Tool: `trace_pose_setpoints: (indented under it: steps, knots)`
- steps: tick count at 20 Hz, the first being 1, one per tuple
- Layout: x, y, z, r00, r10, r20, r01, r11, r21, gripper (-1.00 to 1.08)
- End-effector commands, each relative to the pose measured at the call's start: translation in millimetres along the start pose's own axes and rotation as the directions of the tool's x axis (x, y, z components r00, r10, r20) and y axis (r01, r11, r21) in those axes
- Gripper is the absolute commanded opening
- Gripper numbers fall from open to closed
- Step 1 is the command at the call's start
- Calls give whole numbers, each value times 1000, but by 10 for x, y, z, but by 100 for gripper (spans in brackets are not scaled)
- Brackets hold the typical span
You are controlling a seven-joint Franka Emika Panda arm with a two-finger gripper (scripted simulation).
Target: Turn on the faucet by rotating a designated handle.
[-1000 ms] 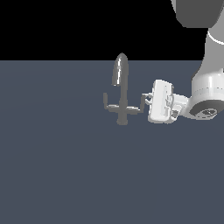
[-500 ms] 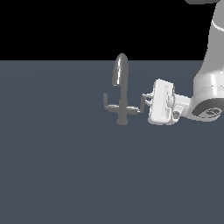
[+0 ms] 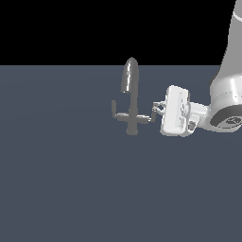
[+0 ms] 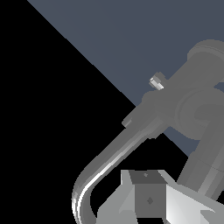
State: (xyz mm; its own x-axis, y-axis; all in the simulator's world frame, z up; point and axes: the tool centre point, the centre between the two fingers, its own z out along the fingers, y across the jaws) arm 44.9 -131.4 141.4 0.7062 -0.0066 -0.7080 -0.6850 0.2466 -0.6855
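Your gripper point(image 3: 155, 109) sits at handle point(image 3: 147, 118) tip, faucet point(image 3: 131, 99) stem beyond; jaw gap unreadable.

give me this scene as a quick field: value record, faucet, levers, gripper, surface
faucet: small grey metal tap with arched spout, upright
levers: two thin L-shaped arms, one on each side of the stem
target handle: lever on the exterior view's right
gripper: white gripper at that lever's tip; open or shut unclear
surface: flat dark blue-grey floor

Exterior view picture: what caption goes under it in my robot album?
Robot gripper reaches sideways to the faucet handle.
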Motion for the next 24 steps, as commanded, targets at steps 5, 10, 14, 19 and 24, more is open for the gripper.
trace_pose_setpoints:
  steps: [5, 10, 14, 19, 24]
  knots:
    - [-82, 179, 1, 1000, 2, 3, -2, 1000, 0, -100]
    - [-153, 324, 1, 1000, 1, 5, -1, 1000, -1, -100]
    - [-213, 444, 3, 1000, 0, 6, 0, 1000, -1, -100]
    - [-137, 517, 2, 1000, -14, 6, 14, 1000, -4, -100]
    - [-20, 855, -56, 1000, -3, 7, 3, 1000, -2, -100]
